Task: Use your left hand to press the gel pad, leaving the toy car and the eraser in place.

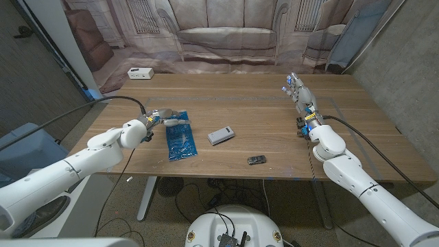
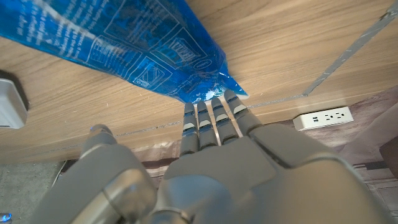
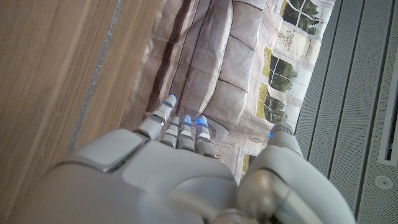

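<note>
The blue gel pad — judged soft, yielding, slippery-skinned — lies at the fingertips of the left hand, fingers extended together and empty; press its flat middle.

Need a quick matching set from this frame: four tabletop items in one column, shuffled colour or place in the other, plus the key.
Things:
1. gel pad
2. eraser
3. toy car
4. power strip

Descriptions:
A. white, at the table's far left corner
B. small and dark, nearest the front edge
C. blue, with the left hand at its far end
D. pale grey block, mid-table

Pairs: 1-C, 2-D, 3-B, 4-A
</note>
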Controlling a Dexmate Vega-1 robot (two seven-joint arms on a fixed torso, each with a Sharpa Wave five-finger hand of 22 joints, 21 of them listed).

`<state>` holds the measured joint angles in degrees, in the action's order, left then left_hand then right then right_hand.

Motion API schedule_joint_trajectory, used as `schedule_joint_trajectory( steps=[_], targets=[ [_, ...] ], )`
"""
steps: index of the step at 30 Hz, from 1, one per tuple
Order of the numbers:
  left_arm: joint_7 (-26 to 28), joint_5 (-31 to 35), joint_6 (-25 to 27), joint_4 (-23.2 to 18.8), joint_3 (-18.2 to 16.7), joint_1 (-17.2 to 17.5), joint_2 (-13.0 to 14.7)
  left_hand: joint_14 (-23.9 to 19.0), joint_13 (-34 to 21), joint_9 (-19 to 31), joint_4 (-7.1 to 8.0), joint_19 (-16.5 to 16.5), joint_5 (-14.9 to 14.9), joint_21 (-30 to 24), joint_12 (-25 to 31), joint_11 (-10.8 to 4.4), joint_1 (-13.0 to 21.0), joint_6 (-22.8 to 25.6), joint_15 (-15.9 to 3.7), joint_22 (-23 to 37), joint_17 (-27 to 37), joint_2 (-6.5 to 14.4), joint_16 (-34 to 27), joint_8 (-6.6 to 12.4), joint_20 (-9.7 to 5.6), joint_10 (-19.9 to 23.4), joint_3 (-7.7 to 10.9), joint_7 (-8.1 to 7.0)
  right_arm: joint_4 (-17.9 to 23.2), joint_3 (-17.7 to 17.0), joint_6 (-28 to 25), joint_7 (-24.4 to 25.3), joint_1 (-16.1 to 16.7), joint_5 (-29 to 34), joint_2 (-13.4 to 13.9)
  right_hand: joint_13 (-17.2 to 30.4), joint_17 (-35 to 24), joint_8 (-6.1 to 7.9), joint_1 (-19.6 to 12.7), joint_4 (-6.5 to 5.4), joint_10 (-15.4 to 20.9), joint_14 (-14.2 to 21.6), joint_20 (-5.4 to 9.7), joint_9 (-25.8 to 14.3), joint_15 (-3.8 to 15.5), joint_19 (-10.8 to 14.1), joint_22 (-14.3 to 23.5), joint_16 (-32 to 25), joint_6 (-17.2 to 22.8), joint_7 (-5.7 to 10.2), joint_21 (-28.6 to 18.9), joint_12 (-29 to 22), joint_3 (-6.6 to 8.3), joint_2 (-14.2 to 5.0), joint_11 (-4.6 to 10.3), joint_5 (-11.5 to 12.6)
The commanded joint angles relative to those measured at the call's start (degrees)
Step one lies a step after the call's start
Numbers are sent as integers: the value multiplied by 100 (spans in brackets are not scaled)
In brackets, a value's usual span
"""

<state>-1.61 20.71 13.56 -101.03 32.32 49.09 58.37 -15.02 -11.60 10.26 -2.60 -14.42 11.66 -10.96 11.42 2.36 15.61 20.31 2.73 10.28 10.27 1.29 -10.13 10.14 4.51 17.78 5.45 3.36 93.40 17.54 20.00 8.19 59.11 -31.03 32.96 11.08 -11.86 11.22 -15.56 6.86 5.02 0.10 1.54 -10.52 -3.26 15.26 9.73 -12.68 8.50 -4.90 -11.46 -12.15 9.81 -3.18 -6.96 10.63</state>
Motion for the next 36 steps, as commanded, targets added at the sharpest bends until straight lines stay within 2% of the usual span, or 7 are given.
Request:
schedule_joint_trajectory(
  steps=[1,17,36],
  targets=[
    [-184,103,23,45,146,-153,-3,37,-7,29,-10,2,-6,11,-2,3,-60,-40,-1,10,19,2,-10,13,-2,-20,-14,-14,26,-5,2,20,17,20,0,5,-27,12,-6,21,26,25,-33,-18,-28,5,15,13,45,-17,22,24,-17,-26,-16,11],
    [-130,234,-117,211,281,-245,-160,1,-7,28,-3,-17,-3,-13,34,-36,-76,12,-24,9,17,22,-45,55,0,32,-22,-5,98,-11,-67,65,53,42,33,6,-27,9,-13,26,31,26,-40,-18,-29,5,15,20,50,-17,24,28,-19,-30,-16,11],
    [-220,298,-21,275,357,-284,-169,-46,-5,27,-4,-48,1,-34,69,-71,-75,77,-31,7,14,50,-70,87,-40,99,-24,42,56,30,-139,10,-63,29,27,6,-27,6,-18,28,33,29,-44,-18,-29,4,16,26,55,-19,26,34,-22,-38,-27,10]
  ],
)
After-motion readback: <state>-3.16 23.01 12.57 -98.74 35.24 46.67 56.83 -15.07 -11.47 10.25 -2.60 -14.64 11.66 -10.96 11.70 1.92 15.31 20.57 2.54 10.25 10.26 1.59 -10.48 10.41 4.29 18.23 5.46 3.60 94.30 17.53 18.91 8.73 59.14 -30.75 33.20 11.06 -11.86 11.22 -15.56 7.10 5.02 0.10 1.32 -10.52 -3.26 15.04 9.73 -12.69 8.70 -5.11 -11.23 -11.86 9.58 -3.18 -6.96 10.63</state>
